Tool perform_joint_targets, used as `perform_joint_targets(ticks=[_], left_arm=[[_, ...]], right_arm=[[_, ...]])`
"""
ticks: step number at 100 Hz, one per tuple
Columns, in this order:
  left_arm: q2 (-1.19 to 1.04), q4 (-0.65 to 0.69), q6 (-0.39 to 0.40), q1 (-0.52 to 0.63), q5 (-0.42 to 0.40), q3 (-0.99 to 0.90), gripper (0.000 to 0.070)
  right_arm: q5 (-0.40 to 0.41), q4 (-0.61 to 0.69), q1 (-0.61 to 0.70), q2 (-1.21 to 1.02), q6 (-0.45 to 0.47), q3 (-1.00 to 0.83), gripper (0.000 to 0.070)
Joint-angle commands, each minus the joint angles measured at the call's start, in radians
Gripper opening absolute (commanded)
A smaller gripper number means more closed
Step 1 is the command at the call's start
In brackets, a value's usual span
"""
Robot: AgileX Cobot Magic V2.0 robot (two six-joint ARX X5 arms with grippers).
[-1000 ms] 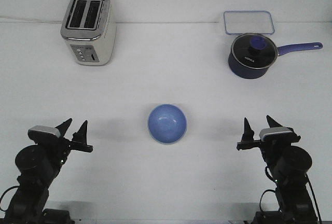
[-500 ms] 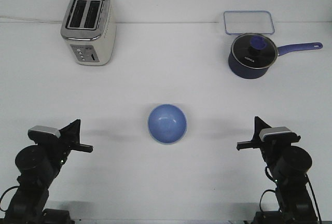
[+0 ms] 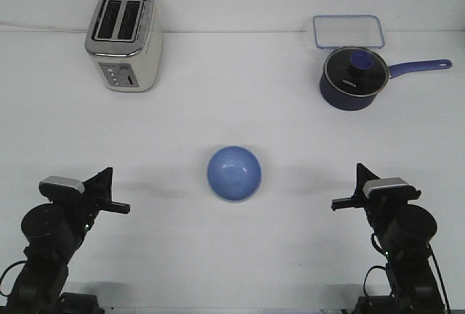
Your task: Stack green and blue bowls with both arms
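We see only one bowl on the white table [image 3: 232, 96]: the periwinkle blue bowl [image 3: 234, 174], standing upright near the middle and roughly between the two arms but well apart from both. No mint green bowl shows anywhere. A faint pale edge along the blue bowl's lower rim could be the green one nested underneath, but we cannot tell from this single view. If so, we would judge the stacking done; if not, the green bowl is out of sight and nothing of the task shows as done. Neither arm holds anything. The left gripper [image 3: 104, 187] sits low at the near left, pointing inward toward the bowl, and its fingers look drawn together to a narrow point. The right gripper [image 3: 354, 185] mirrors it at the near right, its fingers likewise brought close with nothing between them. Both arms are cut off by the lower edge, so we see little of their bases. At the far left stands a two-slot toaster [image 3: 123, 39], with a thin cord trailing off to the left edge. At the far right is a dark blue saucepan [image 3: 352, 79] with a glass lid and a long handle pointing right, and just behind it a clear rectangular container lid [image 3: 348, 31] with a blue rim; whether it is a lid or a shallow tray we cannot say.
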State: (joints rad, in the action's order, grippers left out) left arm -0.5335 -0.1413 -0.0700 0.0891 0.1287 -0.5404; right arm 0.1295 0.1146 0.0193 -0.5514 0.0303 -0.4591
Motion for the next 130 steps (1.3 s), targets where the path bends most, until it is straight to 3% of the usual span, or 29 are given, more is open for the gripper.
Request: perform_joint_targets(ticks=[1, 73, 97, 130], left_arm=[[0.0, 0.01, -0.002, 0.0, -0.002, -0.01, 0.001], [0.06, 0.051, 0.013, -0.002, -0.002, 0.009, 0.001], [0.219, 0.235, 0.013, -0.005, -0.002, 0.194, 0.001], [0.492, 0.255, 0.013, -0.027, -0.002, 0.437, 0.001]], right_arm=[[-0.002, -0.01, 0.0, -0.006, 0.006, -0.005, 0.0], [-0.002, -0.01, 0.0, -0.006, 0.006, -0.004, 0.0], [-0.002, -0.01, 0.0, -0.006, 0.006, -0.005, 0.0], [-0.002, -0.01, 0.0, -0.005, 0.006, -0.005, 0.0]])
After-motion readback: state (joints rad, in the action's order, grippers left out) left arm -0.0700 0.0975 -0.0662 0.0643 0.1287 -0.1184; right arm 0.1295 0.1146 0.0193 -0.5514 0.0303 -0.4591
